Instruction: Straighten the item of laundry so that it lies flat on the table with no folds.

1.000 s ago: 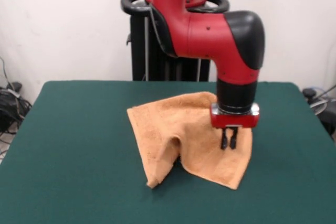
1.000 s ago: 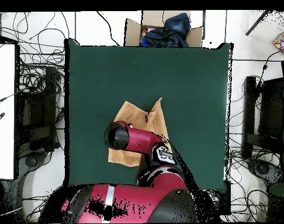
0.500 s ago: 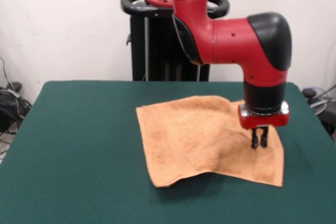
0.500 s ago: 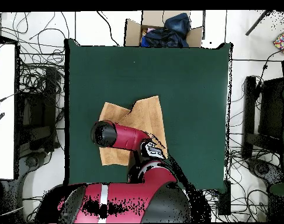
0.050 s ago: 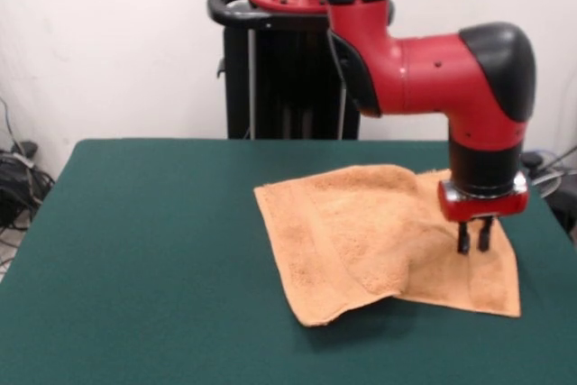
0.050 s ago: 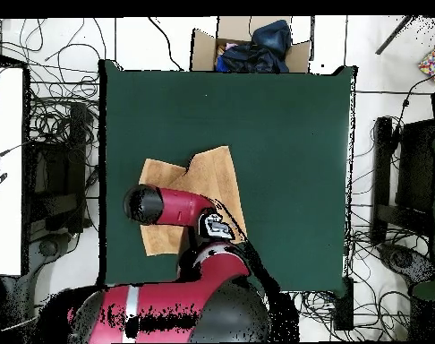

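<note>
Since half a second ago the arm has carried the towel (image 5: 361, 232) further toward the tabletop's (image 5: 144, 250) right side in the front view, spreading it flatter, with the fingers (image 5: 462, 239) now starting to open over its right part.

The towel (image 5: 361, 232) lies on the desk (image 5: 153, 250), right of the middle in the front view and nearer the far edge than the near one. Its left part is folded over the rest, with the fold's edge lifted off the desk at the front. The gripper (image 5: 474, 239) stands over the towel's right part, above the single layer, near its right edge. In the overhead view a cardboard box (image 6: 248, 45) sits just beyond the desk's top edge.
</note>
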Controlling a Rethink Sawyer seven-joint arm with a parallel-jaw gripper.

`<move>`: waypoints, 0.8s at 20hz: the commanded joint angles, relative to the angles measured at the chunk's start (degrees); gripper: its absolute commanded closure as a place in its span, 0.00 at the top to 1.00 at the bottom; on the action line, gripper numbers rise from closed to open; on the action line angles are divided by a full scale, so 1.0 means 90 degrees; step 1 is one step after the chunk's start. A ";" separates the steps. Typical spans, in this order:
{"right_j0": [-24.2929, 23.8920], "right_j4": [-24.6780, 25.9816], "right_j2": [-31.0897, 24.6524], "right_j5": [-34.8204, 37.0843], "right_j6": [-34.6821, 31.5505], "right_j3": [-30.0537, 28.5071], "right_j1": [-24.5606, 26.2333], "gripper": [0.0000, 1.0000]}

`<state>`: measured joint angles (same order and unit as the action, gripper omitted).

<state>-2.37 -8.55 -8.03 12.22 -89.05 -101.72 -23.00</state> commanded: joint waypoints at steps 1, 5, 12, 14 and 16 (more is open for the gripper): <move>-0.0023 -0.0160 -0.0084 0.0330 -0.1054 0.0467 0.0125 1.00; -0.0022 0.0086 0.0022 0.0263 -0.0875 0.0298 -0.0662 1.00; 0.0130 0.0159 0.0517 0.1264 -0.0833 0.0009 -0.1546 1.00; 0.0068 0.0229 0.0588 0.1370 -0.0744 0.0041 -0.1483 1.00; -0.0105 0.0323 0.0494 0.1281 -0.0592 -0.0044 -0.1441 1.00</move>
<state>-1.68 -8.45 -5.93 16.37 -89.05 -101.85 -33.50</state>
